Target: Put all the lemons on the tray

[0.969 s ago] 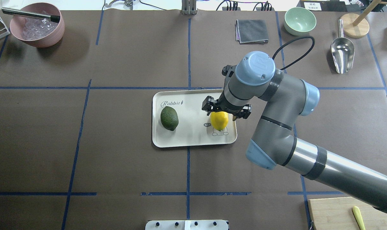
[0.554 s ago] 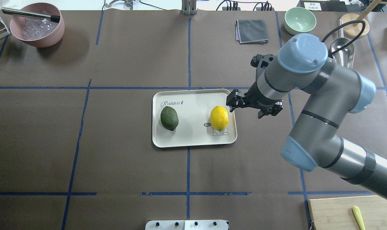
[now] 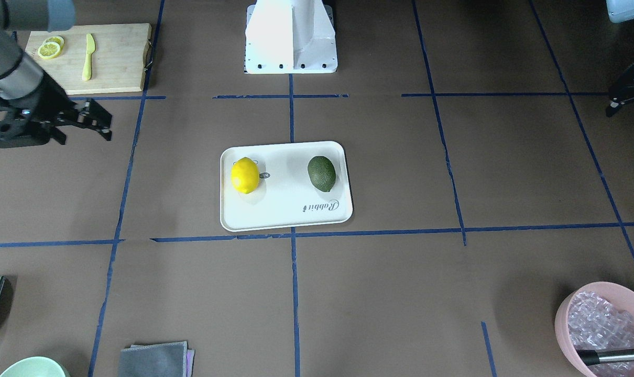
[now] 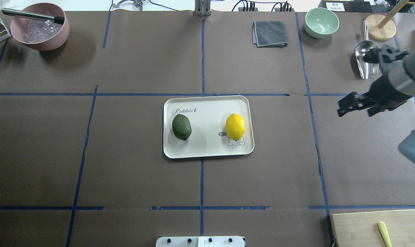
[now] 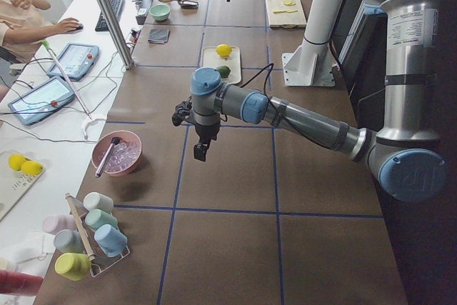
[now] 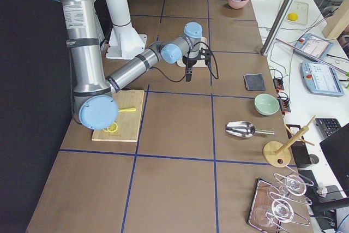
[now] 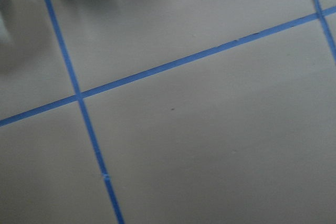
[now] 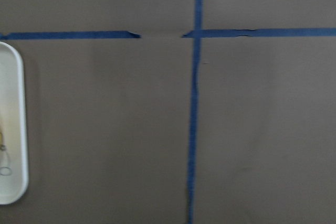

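The white tray [image 4: 207, 151] lies at the table's middle. The bright yellow lemon [image 4: 235, 126] lies on its right part, over the cartoon drawing. The dark green avocado [image 4: 181, 127] lies on its left part. Both also show in the front view, yellow [image 3: 244, 175] and green [image 3: 321, 173]. My right gripper [image 4: 343, 108] is open and empty, well to the right of the tray above bare table; it also shows in the front view [image 3: 105, 124]. My left gripper [image 3: 629, 89] is at the far left, away from the tray, and is empty; I cannot tell whether it is open.
A bamboo cutting board [image 4: 358, 226] with a yellow knife [image 4: 384, 233] is at the near right; lemon slices [image 3: 51, 48] lie on it. At the far side stand a pink bowl [image 4: 39, 37], a grey cloth [image 4: 270, 33], a green bowl [image 4: 321, 22] and a metal scoop [image 4: 367, 58].
My right gripper has drawn back from the yellow lemon and moved far to the right, off the tray. The yellow lemon stays on the tray. The green avocado has not moved.
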